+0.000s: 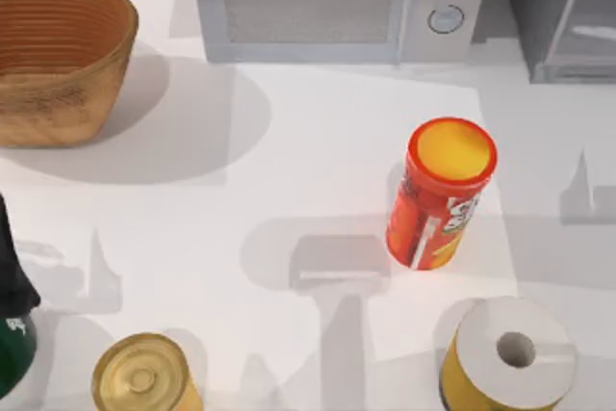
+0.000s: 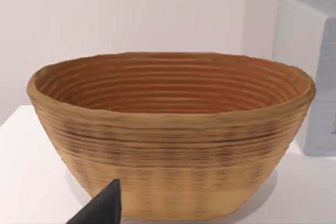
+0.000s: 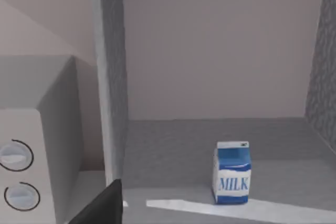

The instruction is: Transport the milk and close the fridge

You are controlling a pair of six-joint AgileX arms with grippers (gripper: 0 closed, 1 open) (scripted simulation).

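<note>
The milk [image 3: 232, 172] is a small carton with a blue top and a white front lettered "MILK". It stands upright on the floor of the fridge [image 3: 220, 140], near the front. The fridge stands open, and its grey inside shows in the right wrist view. In the top view the fridge [image 1: 563, 16] is at the table's back right corner. A dark piece of my right gripper [image 3: 102, 205] points toward the fridge, well short of the milk. A dark piece of my left gripper [image 2: 102, 205] sits in front of the woven basket [image 2: 168, 129].
A light grey microwave [image 1: 337, 2] with two knobs stands at the back, left of the fridge. A red chips tube [image 1: 441, 194] stands right of centre. A tin can [image 1: 142, 377], a yellow roll [image 1: 510, 353] and a dark bottle [image 1: 14, 305] line the front. The basket [image 1: 58, 60] is back left.
</note>
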